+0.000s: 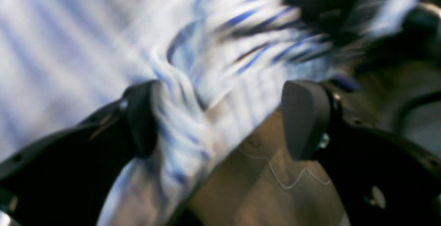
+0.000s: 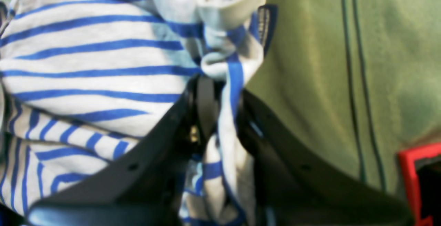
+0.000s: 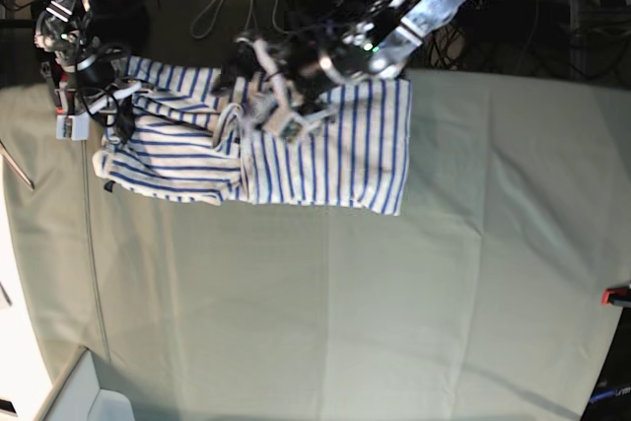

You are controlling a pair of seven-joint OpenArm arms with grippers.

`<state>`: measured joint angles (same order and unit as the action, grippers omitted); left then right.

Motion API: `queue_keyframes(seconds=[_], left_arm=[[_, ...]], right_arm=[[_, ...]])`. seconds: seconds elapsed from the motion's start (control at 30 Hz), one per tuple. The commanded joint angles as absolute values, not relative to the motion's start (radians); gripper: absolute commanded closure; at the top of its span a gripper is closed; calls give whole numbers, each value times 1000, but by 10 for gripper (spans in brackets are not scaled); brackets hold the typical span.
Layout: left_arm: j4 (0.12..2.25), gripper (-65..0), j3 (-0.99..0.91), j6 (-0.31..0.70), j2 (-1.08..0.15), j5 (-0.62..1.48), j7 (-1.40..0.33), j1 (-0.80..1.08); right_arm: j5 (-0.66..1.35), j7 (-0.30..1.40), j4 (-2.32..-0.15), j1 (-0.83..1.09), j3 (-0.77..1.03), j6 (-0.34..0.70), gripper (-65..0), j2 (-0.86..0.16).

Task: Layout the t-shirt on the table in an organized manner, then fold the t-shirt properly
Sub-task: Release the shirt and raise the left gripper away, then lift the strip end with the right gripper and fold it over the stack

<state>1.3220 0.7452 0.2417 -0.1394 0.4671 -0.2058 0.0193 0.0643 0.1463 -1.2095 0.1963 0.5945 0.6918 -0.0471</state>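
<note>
Right pincer (image 2: pixel 220 98) clenched on t-shirt (image 2: pixel 89 64) (no readable label) | left pincer (image 1: pixel 220 119) released

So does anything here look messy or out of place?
Yes. The t-shirt lies bunched at the table's far edge, its left side rumpled and folded over on itself rather than flat. The right gripper pinches a twisted wad of its fabric; the left gripper hangs open over it.

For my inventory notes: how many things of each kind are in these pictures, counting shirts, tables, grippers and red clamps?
t-shirt: 1
table: 1
grippers: 2, left gripper and right gripper
red clamps: 2
Total: 6
</note>
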Motion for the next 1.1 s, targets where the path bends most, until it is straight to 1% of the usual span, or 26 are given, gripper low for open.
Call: queue_keyframes(seconds=[0.0,0.17,0.27,0.33,0.43,0.53,0.67,0.8,0.87,0.93,1.07], left_arm=[[1348,-518,766,254,-127,476,-189,4],[1425,-518,789,254,-140,476,-194,-2],[1498,-518,780,254,-203,476,-188,28],[1570,-518,736,254,-262,478,-189,50],[1658,-518,585,254,-348,479,-188,130],[1687,-520,364,257,-395,493,-188,229],[1682,-520,8,260,-409,587,-194,354],[1682,-520,-263,262,-404,667,-196,427],[1681,-520,-355,262,-404,699,-196,456],[1681,-520,-414,262,-404,713,-196,475],[1681,-520,-475,262,-404,717,-196,509]], right_arm=[[62,145,-1222,197,598,698,0,-53],[62,145,-1224,214,598,698,0,-56],[62,145,-1224,219,598,698,0,-56],[62,145,-1230,219,598,698,0,-54],[64,145,-1303,239,596,698,0,-41],[65,145,-1419,259,590,698,0,-1],[45,147,-1558,295,565,698,0,76],[-87,147,-1656,317,489,698,0,157],[-145,147,-1695,318,443,698,0,157],[-154,147,-1719,320,387,698,0,157],[-154,147,-1756,337,226,698,0,157]])
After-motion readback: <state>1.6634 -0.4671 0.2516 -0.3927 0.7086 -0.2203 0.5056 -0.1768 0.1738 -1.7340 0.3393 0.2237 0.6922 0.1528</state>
